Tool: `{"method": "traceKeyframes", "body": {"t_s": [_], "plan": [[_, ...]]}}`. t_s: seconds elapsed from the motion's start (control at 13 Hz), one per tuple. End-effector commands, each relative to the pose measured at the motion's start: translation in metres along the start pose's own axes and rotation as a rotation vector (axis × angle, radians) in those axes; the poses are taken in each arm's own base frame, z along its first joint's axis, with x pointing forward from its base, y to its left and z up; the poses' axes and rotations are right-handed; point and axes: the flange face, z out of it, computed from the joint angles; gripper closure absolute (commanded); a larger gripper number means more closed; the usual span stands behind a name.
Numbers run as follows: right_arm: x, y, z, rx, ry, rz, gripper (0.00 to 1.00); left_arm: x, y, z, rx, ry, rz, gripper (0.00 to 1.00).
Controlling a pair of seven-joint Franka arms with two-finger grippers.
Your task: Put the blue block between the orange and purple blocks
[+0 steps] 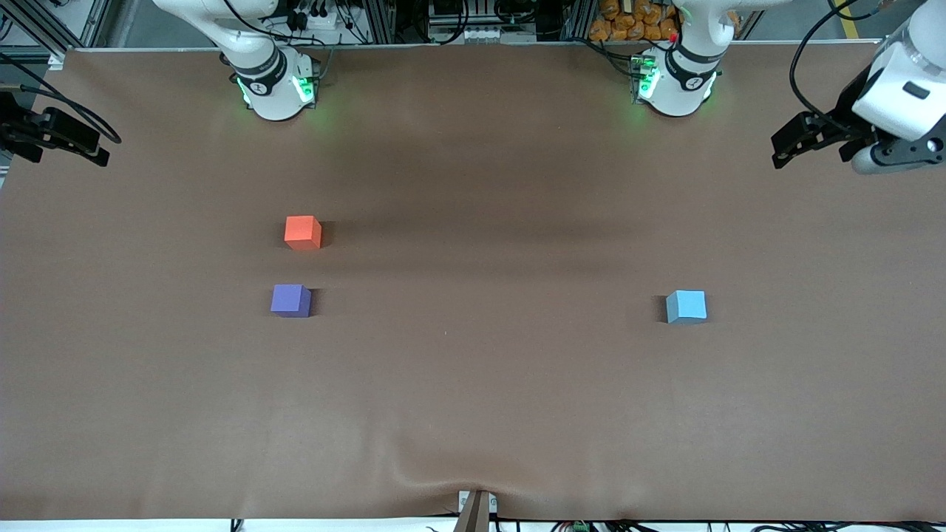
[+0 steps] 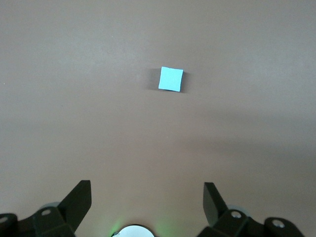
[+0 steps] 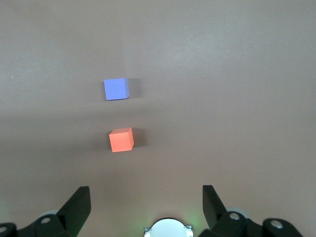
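Note:
The light blue block (image 1: 686,307) lies alone on the brown table toward the left arm's end; it also shows in the left wrist view (image 2: 171,79). The orange block (image 1: 303,232) and the purple block (image 1: 290,301) lie toward the right arm's end with a small gap between them, the purple one nearer the front camera. Both show in the right wrist view, orange (image 3: 121,139) and purple (image 3: 116,89). My left gripper (image 1: 780,148) hangs open and empty over the left arm's end of the table (image 2: 147,197). My right gripper (image 1: 100,148) hangs open and empty over the right arm's end (image 3: 146,197).
The brown table cover (image 1: 473,384) has a wrinkle at its near edge by a small clamp (image 1: 475,510). The two arm bases (image 1: 273,89) (image 1: 672,85) stand along the table's back edge.

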Motion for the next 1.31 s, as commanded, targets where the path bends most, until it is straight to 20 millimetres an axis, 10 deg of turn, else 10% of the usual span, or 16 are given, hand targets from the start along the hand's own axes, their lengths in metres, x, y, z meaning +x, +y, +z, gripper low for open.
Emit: {"method": "traceKeyframes", "body": {"t_s": [0.0, 0.54, 1.23], "plan": [[0.000, 0.005, -0.001, 0.022, -0.007, 0.001, 0.00, 0.007, -0.003, -0.001, -0.001, 0.003, 0.010, 0.00], [0.000, 0.013, -0.001, 0.038, -0.010, 0.015, 0.00, 0.018, -0.025, 0.004, -0.008, 0.020, -0.034, 0.00], [0.000, 0.010, -0.001, 0.038, -0.011, 0.009, 0.00, 0.090, -0.002, 0.232, -0.046, 0.059, -0.006, 0.00]]}}
